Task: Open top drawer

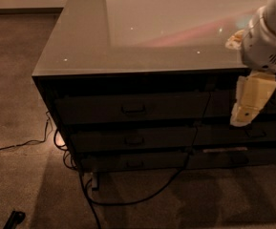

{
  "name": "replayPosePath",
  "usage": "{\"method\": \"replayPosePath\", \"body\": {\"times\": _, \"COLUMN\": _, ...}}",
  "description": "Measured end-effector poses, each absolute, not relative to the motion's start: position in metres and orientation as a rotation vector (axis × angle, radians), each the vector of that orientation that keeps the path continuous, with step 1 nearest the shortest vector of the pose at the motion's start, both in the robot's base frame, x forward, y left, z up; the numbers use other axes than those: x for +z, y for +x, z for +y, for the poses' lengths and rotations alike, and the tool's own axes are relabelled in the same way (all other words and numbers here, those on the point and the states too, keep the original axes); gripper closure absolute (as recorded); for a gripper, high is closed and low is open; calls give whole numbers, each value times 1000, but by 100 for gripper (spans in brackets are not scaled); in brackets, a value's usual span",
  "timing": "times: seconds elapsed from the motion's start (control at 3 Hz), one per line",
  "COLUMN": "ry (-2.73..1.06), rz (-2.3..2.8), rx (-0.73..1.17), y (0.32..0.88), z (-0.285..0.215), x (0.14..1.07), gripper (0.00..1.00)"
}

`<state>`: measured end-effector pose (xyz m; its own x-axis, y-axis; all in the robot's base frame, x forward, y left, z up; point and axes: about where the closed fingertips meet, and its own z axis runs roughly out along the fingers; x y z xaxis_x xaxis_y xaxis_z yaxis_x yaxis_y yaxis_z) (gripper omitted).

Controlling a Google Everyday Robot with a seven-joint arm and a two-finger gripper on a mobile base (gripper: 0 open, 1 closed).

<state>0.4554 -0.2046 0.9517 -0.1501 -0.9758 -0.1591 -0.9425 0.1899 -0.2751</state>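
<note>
The top drawer (94, 109) is shut, its front flush under the grey tabletop (80, 46), in the left column of the cabinet; its small loop handle (133, 109) sits centred and untouched. The end effector (241, 120) hangs off the white arm (266, 42) in front of the right column of drawers, well to the right of that handle and roughly level with the first two rows. It is released, not clenched. Judged stage: approach, no contact made. Hazards noted. First, wrong target: the lower drawer fronts (104, 141) carry like handles close beneath, and the right-hand fronts lie nearer the end effector, so a small error in height or sideways travel would likely put it on the wrong handle. Second, the handle is small and dark against a dark front — a shallow or off-centre approach could slip off it or strike the drawer face. Third, a black cable (187, 159) runs down the cabinet front between the two columns and across the floor (23, 104); a sideways sweep at low height could snag it.
</note>
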Motion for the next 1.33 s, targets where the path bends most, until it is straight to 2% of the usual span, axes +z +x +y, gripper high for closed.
{"method": "replayPosePath", "body": {"times": 1.0, "ry": -2137, "rz": 2198, "rx": -509, "y": 510, "z": -174, "x": 817, "gripper": 0}}
{"method": "replayPosePath", "body": {"times": 1.33, "ry": -2130, "rz": 2200, "rx": -529, "y": 512, "z": -178, "x": 818, "gripper": 0}}
